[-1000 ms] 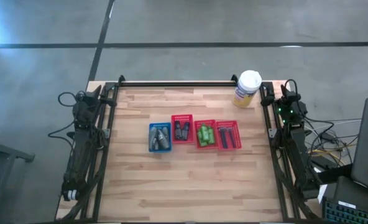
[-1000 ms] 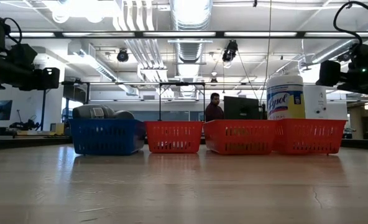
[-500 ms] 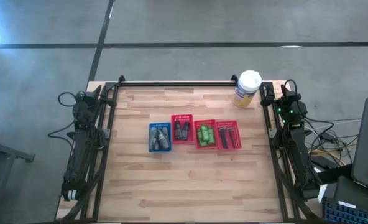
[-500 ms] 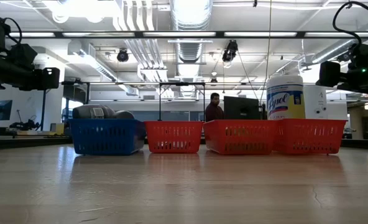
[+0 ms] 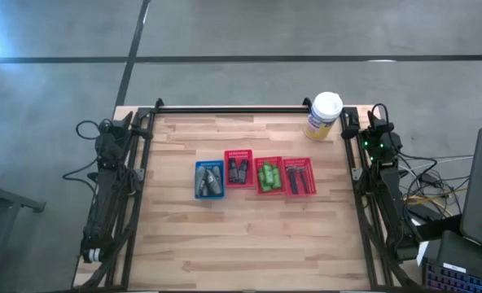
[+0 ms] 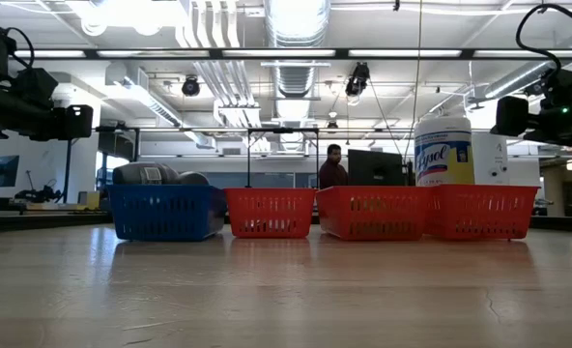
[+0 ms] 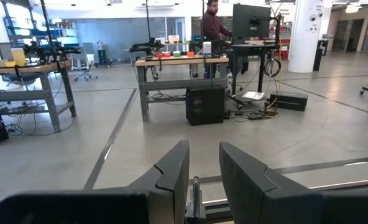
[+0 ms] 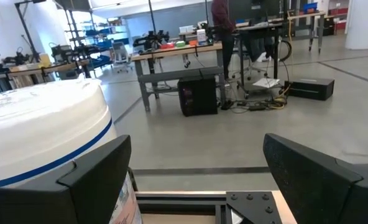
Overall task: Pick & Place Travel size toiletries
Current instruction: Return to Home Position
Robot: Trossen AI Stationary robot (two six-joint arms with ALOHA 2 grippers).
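Left tool (image 7: 204, 152) barely parted, right tool (image 8: 196, 146) wide

White-capped jar (image 5: 326, 114) at table's (image 5: 249, 244) far corner, blue tray (image 5: 197, 180) beside three red trays (image 5: 269, 158) (one row)

The wooden table (image 5: 249, 244) carries a blue tray (image 6: 165, 213), three red trays (image 6: 373, 213) — in a row — and a jar (image 5: 326, 110).

Matt wood-plank table (image 5: 249, 236); plastic mesh trays (image 6: 373, 215).
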